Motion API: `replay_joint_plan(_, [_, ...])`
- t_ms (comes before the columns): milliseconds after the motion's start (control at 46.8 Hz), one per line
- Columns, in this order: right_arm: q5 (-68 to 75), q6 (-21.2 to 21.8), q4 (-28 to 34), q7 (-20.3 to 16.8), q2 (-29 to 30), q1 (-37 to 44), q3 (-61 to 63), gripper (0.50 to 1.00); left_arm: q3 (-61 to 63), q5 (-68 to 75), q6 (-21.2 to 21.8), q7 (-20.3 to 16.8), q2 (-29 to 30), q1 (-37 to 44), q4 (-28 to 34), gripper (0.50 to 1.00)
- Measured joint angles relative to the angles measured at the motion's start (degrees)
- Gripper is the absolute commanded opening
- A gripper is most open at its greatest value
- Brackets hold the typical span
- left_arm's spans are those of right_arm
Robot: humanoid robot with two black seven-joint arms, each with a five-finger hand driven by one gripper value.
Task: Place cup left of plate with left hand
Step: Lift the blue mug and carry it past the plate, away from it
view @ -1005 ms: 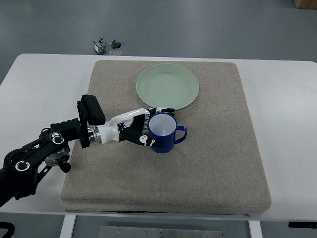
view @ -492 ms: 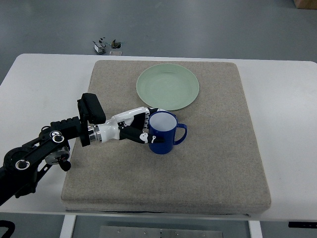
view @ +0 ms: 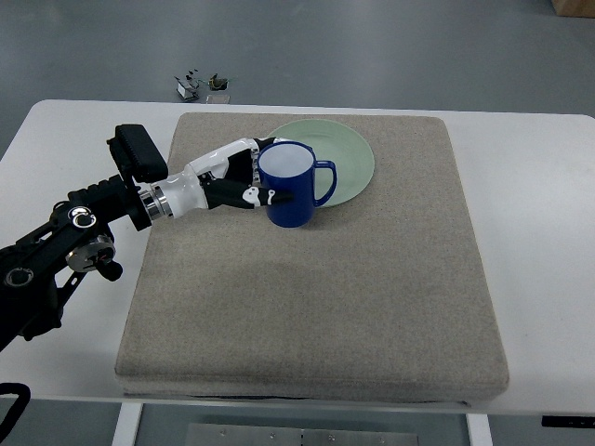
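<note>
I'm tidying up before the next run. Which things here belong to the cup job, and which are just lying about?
In the job: blue cup, green plate, left hand, grey mat.
Lying about: small metal bits on the floor beyond the table.

Cup (view: 291, 186) — dark blue mug, white interior, upright, handle pointing right; its outline overlaps the left part of the plate. Plate (view: 340, 163) — round, pale green, lying flat at the far centre of a grey-beige mat (view: 372, 307), its left portion hidden behind the cup.
</note>
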Motion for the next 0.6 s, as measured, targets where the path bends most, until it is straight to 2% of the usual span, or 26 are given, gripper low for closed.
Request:
replay_joint_plan(171, [0.0,0.0,0.0,0.0,0.0,0.0,0.0,0.934,-6.1,0.0,0.0,-0.1,1.2,-1.6,2.3,0.5])
replay_joint_plan(363, [0.0,0.0,0.0,0.0,0.0,0.0,0.0,0.934,-9.0,0.1,0.0,-0.1,2.2,-4.4,11.1,0.5])
replay_joint_plan(599, [0.0,0.0,0.0,0.0,0.0,0.0,0.0,0.934,-9.9,0.0,0.0,-1.1,2.4,-4.1,15.6,0.5])
